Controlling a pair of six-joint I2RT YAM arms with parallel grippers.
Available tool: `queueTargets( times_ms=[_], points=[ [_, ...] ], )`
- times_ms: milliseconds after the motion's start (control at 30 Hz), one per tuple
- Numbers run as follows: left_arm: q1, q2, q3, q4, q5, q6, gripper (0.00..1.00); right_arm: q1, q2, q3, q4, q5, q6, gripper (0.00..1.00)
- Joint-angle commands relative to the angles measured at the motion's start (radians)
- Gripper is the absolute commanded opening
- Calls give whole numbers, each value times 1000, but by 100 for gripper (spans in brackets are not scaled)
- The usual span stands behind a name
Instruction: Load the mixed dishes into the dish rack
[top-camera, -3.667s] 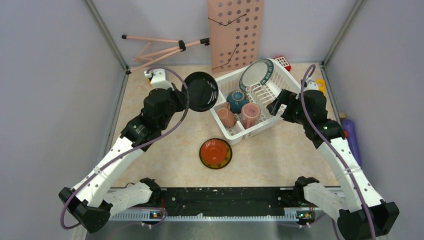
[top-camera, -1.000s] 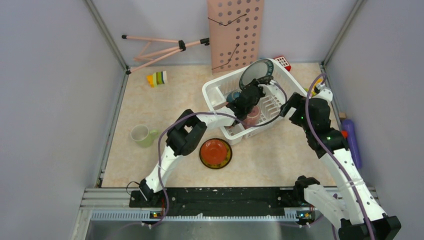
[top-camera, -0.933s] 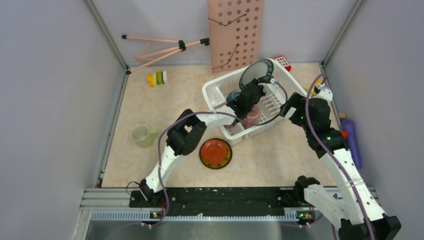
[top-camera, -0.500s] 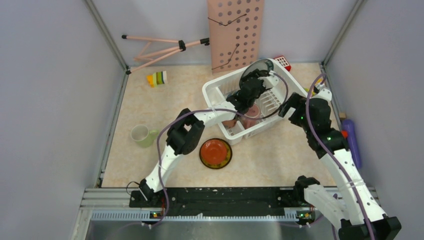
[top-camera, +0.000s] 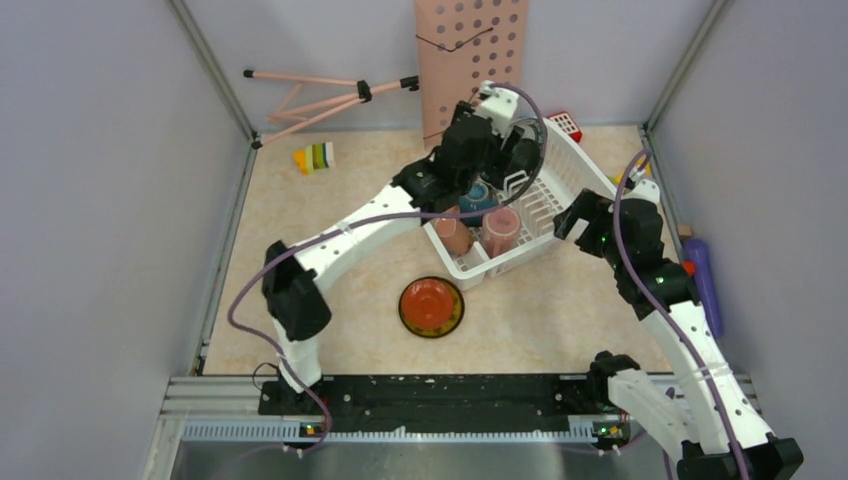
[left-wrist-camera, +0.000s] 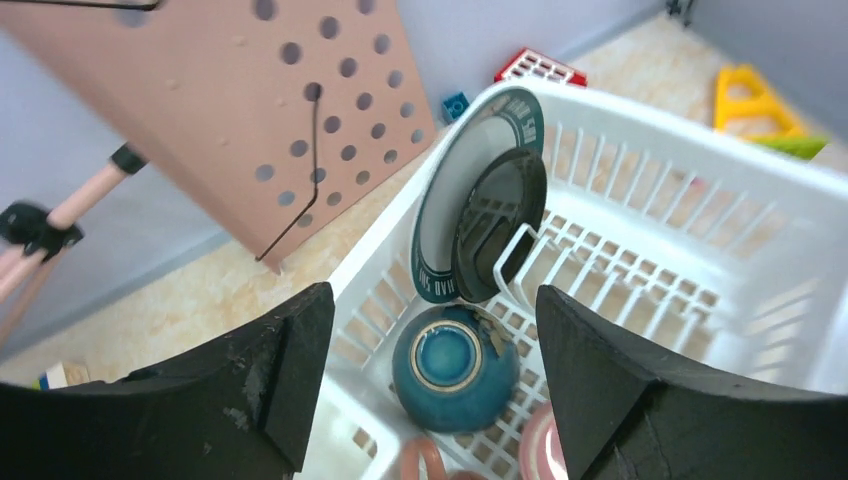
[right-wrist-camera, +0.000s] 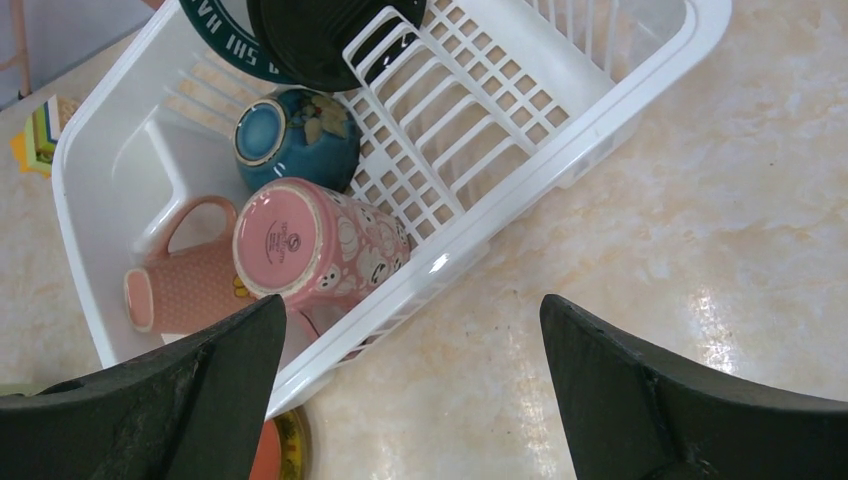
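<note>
**Black plate stands in the rack, both grippers empty**

The white dish rack (top-camera: 515, 256) sits slantwise on the beige tabletop (top-camera: 330, 230). A pink perforated board (top-camera: 470, 60) stands behind the rack against the back wall.

The left gripper (left-wrist-camera: 432, 298) hangs above the rack's far end, its jaws spread wide with nothing between them. The right gripper (right-wrist-camera: 412, 300) hovers over the rack's right-hand long wall, its jaws also apart and empty.

At the rack's far end a white plate (left-wrist-camera: 440, 220) with a dark lettered rim stands upright beside the end wall. A black plate (left-wrist-camera: 500, 225) leans against its face, behind the first upright divider. Outside the rack, a red plate (top-camera: 431, 306) lies flat on the tabletop, just in front of the near corner.

On the rack's floor, just nearer than the two standing plates, rests the teal bowl (left-wrist-camera: 455, 365). Toward the rack's near end a patterned pink mug (right-wrist-camera: 320, 245) and a dotted pink mug (right-wrist-camera: 185, 285) stand upside down, side by side.

A striped toy block (top-camera: 315, 157) lies well to the left of the rack.
</note>
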Motion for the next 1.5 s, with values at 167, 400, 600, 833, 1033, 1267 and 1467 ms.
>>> queueTargets(
  times_ms=[167,400,600,833,1033,1267,1467],
  points=[
    [36,-376,-336,-394,72,-475,68,-2,1,-2,7,-66,-9,96],
    [172,-705,-840,-310,343,-733,67,-3,-21,-44,36,-103,-6,96],
    [217,-806,-1081,-288,386,-839,64,-3,-25,-59,57,-148,3,96],
    [239,-768,-1214,-229,456,-886,63,-3,-29,-89,2,-203,12,96],
    [267,-675,-1312,-50,580,-924,62,-3,-54,-229,28,-396,58,96],
    [288,-525,-1321,37,715,-913,57,-3,-37,-403,181,-644,147,95],
    [289,-485,-1332,95,732,-895,33,16,-3,-461,265,-720,196,91]
  ],
)
